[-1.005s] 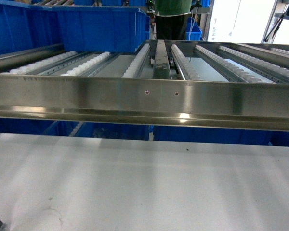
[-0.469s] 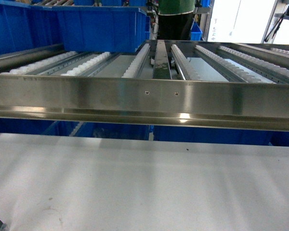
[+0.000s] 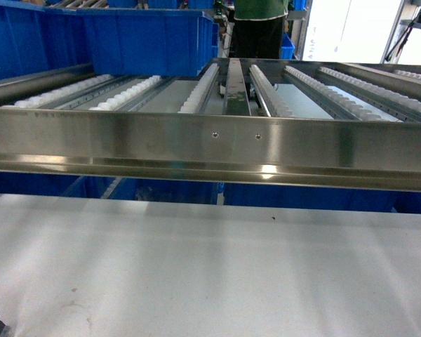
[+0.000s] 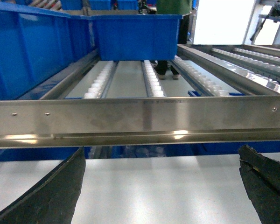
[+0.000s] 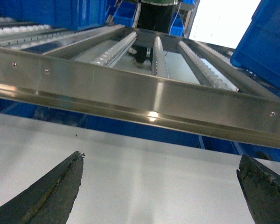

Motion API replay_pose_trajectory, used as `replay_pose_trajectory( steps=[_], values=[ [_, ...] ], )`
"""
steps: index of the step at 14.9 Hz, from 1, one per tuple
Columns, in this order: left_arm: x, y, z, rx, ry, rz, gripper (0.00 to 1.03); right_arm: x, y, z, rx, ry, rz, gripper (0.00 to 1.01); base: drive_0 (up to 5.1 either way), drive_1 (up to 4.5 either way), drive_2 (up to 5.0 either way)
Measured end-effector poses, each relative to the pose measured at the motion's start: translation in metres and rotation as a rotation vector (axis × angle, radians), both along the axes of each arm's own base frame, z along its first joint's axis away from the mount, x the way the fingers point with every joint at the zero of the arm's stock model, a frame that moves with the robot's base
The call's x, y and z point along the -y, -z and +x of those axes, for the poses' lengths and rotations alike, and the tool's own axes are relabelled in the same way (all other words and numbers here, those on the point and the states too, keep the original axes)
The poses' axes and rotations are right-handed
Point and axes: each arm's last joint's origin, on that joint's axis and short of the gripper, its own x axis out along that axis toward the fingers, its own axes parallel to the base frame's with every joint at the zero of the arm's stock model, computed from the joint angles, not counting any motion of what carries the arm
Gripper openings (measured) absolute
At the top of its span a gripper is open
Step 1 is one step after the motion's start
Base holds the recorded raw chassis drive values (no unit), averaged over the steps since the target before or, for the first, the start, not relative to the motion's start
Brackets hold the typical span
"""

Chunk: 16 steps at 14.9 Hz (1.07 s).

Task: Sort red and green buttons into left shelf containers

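A pale tabletop (image 3: 210,267) runs up to a steel roller shelf (image 3: 210,144); at far left on the rollers stand the blue bins (image 3: 98,38); a person (image 3: 259,24) stands behind; the left claw (image 4: 161,186) is spread wide over bare tabletop; the right claw (image 5: 161,191) likewise gapes, holding nothing; no buttons show, perhaps hidden.

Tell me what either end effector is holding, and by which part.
Nothing. The left end effector and right end effector are both open, with only bare white table between their fingers.
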Motion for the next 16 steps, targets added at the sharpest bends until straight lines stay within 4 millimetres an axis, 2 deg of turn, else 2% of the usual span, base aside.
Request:
replay_pose_trajectory(
  steps=[2,4,5,7,12,14,16],
  values=[
    [0.002,-0.003,0.011,-0.013,0.022,-0.003,0.98,0.002,0.001,0.008,-0.021,-0.001,-0.001,0.98,0.0,0.0,0.0],
    [0.013,0.007,0.032,-0.159,0.062,-0.032,0.98,0.012,0.006,0.032,-0.129,0.019,-0.006,0.98,0.0,0.0,0.0],
    [0.019,0.009,0.036,-0.195,0.076,-0.029,0.98,0.016,0.011,0.041,-0.175,0.025,-0.005,0.98,0.0,0.0,0.0],
    [0.021,0.007,0.037,-0.185,0.084,-0.025,0.98,0.023,0.025,0.055,-0.344,0.021,0.007,0.98,0.0,0.0,0.0],
    [0.021,0.007,0.037,-0.183,0.08,-0.024,0.98,0.032,0.055,0.07,-0.49,0.02,0.001,0.98,0.0,0.0,0.0],
    [0.021,0.007,0.037,-0.183,0.08,-0.024,0.98,0.036,0.072,0.082,-0.569,0.007,0.005,0.98,0.0,0.0,0.0],
    [0.021,0.007,0.037,-0.183,0.08,-0.023,0.98,0.042,0.079,0.092,-0.609,0.022,0.021,0.98,0.0,0.0,0.0]
  ],
)
